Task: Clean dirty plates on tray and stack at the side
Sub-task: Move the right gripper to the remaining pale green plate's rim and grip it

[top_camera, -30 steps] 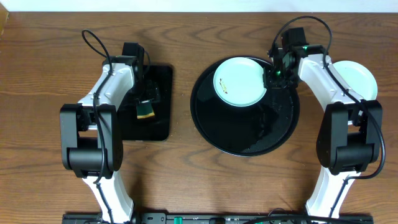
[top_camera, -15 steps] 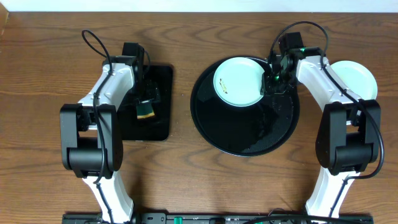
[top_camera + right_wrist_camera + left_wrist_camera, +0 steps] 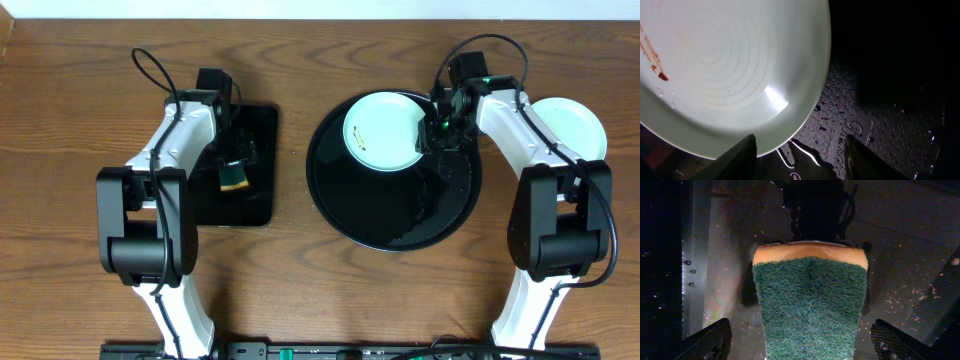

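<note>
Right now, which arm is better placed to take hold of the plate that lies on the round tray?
The right. Its hand is open at the rim of the plate on the round tray. The left hand is over the rectangular tray, open around the sponge.

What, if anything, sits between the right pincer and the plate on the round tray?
Nothing visible. The right pincer is at the plate's right rim, its fingers open, with only wet tray underneath.

Plate (image 3: 383, 131) on tray (image 3: 380, 215) rear; second plate (image 3: 575, 126) right; rectangular tray (image 3: 255, 185) left.
</note>
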